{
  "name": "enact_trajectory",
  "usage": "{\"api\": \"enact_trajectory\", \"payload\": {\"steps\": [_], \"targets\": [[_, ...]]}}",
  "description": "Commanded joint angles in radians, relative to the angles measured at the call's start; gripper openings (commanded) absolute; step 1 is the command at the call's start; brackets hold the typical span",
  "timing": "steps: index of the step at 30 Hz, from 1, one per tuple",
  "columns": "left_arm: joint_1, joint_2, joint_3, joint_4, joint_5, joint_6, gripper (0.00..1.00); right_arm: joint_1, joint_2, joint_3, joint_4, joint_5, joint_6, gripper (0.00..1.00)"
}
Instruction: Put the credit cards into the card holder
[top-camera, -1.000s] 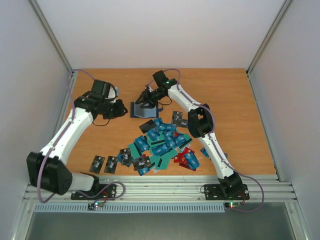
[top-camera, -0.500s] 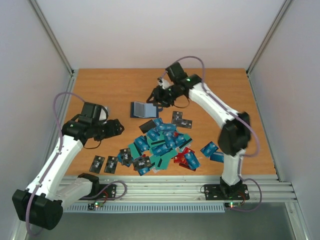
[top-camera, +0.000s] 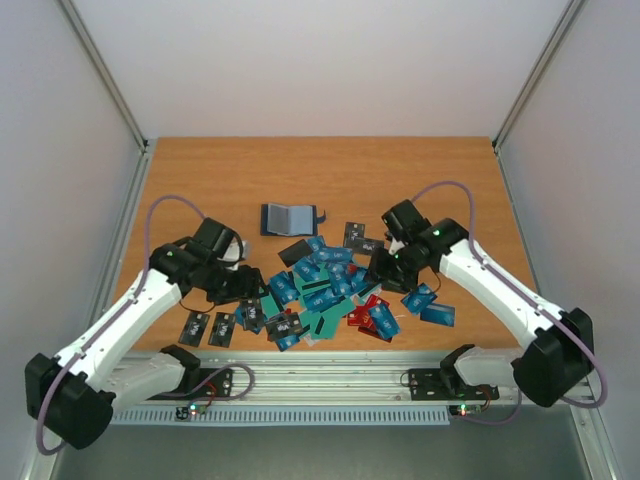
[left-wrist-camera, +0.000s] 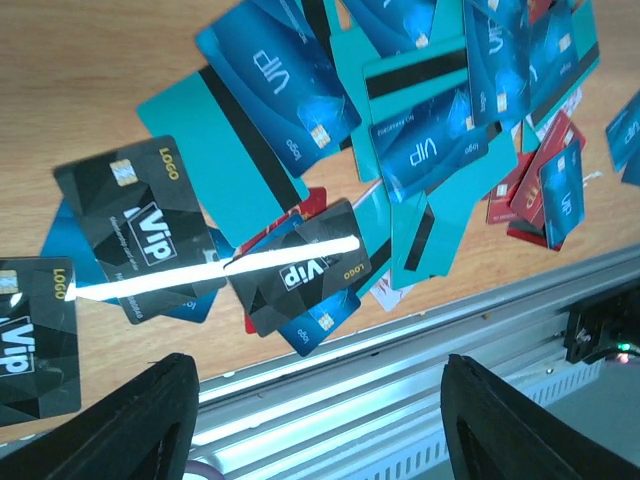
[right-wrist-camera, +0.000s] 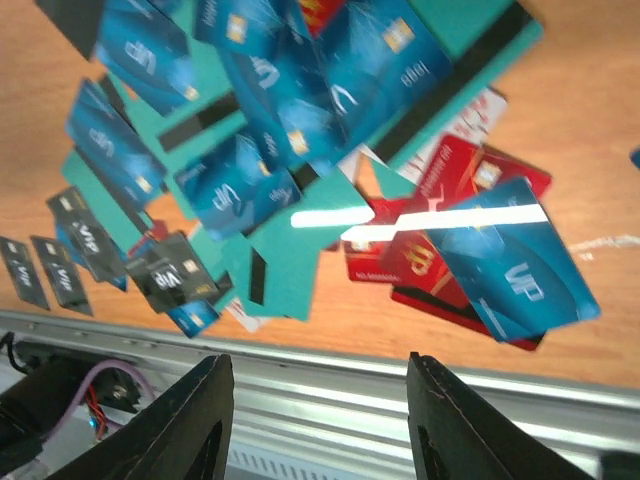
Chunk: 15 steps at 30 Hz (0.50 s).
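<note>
Credit cards (top-camera: 320, 285) lay heaped near the front of the wooden table (top-camera: 200, 180), left gripper (left-wrist-camera: 318, 365) hung over the heap's left edge, jaws wide and empty, right gripper (right-wrist-camera: 318, 365) over its right edge, jaws parted and empty, card holder (top-camera: 288, 218) lay open just behind the heap.

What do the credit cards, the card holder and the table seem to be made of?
Credit cards: probably glossy plastic; thin, flat, with sheen over the print. Card holder: perhaps leather or imitation, matte navy and grey-blue; too small to be sure. Table: wood or wood-look laminate; orange-brown grain.
</note>
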Motion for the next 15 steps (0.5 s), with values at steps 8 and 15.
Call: {"api": "enact_trajectory", "payload": {"steps": [8, 15], "targets": [[-0.167, 0.164, -0.036, 0.055, -0.13, -0.107, 0.63, 0.091, -0.102, -0.269, 0.262, -0.182, 0.033, 0.5], [-0.193, 0.288, -0.012, 0.082, -0.32, -0.205, 0.69, 0.122, -0.044, -0.391, 0.516, -0.32, 0.079, 0.51]]}}
